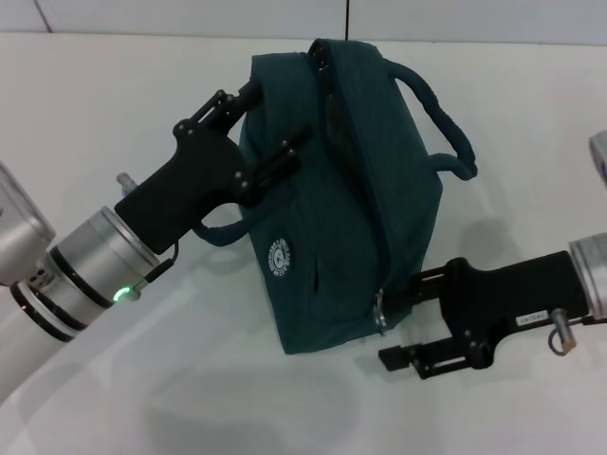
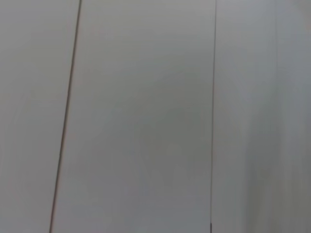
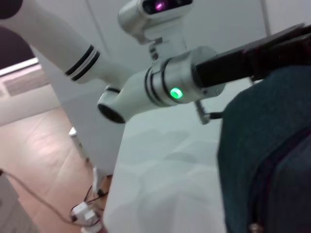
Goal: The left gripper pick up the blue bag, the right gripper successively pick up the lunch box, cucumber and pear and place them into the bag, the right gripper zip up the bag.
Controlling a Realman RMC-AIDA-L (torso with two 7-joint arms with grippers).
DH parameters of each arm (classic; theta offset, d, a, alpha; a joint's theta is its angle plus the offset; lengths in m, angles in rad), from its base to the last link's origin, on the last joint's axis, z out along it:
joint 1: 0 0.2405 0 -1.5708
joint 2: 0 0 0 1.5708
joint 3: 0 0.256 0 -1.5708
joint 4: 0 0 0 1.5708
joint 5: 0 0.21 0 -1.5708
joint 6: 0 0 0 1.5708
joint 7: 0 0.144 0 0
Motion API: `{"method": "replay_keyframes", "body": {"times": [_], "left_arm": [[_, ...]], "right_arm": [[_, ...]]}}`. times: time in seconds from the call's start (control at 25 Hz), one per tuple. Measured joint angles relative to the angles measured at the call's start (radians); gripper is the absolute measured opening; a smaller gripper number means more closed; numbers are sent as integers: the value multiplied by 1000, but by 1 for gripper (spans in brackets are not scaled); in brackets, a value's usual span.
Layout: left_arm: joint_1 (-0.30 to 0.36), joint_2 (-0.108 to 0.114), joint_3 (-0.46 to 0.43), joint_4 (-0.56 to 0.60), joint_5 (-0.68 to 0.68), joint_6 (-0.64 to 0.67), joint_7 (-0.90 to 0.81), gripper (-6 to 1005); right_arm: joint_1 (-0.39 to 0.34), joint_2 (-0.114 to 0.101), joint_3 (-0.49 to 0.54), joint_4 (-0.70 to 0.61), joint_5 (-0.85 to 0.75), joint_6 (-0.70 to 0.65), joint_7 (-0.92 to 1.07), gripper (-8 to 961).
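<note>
Blue bag (image 1: 356,190) resting on tabletop (image 1: 95,114) middle, zip appearing open. Soft fabric judged floppy, light; best held by seam or handle. Left gripper (image 1: 261,128) open at bag's upper side. Right gripper (image 1: 403,327) spread at zip's near end.

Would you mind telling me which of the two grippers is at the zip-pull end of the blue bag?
The right gripper: it sits at the near end of the blue bag, by the pull. The left gripper is at the bag's far side.
</note>
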Motion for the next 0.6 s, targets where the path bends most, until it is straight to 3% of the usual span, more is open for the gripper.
{"method": "replay_keyframes", "body": {"times": [0.6], "left_arm": [[-7, 0, 0, -2, 3, 1, 0, 739]], "right_arm": [[15, 6, -35, 0, 17, 17, 0, 633]]}}
